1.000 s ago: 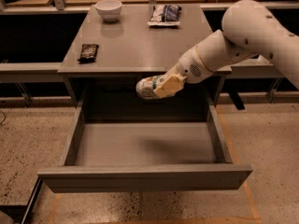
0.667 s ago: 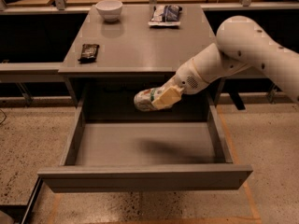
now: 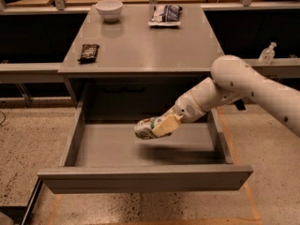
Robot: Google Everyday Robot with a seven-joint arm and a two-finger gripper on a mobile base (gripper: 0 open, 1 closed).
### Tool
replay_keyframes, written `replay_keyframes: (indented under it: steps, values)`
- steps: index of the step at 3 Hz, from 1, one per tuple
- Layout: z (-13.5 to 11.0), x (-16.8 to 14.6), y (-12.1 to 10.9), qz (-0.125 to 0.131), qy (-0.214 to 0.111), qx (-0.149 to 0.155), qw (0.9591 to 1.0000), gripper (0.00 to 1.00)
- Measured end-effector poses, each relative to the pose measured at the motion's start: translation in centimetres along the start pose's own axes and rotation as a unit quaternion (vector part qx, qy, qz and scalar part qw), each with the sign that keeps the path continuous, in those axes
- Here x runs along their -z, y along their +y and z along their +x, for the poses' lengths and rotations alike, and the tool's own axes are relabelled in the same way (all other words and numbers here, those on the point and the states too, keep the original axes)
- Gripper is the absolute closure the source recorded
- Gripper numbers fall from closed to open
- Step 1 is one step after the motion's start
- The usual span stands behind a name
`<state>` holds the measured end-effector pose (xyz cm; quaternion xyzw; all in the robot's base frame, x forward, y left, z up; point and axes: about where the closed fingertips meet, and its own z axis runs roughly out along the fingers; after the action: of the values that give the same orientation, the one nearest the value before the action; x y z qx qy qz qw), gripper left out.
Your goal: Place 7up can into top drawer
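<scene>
The gripper (image 3: 158, 126) clasps the 7up can (image 3: 143, 128), seemingly hovering over the open top drawer (image 3: 140, 182) beneath the grey table (image 3: 140, 48).

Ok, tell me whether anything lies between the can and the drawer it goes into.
Nothing visible does. The gripper holds the 7up can on its side over the open top drawer, whose floor beneath looks bare.
</scene>
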<state>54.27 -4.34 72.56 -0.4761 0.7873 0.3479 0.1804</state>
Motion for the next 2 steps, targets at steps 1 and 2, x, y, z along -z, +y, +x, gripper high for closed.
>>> replay_keyframes:
  steps: [1, 2]
  values:
    - [3.2, -2.7, -0.2, -0.036, -0.015, -0.04, 0.9984, 0.37]
    - [5.0, -3.5, -1.0, -0.045, -0.02, -0.06, 0.9969, 0.06]
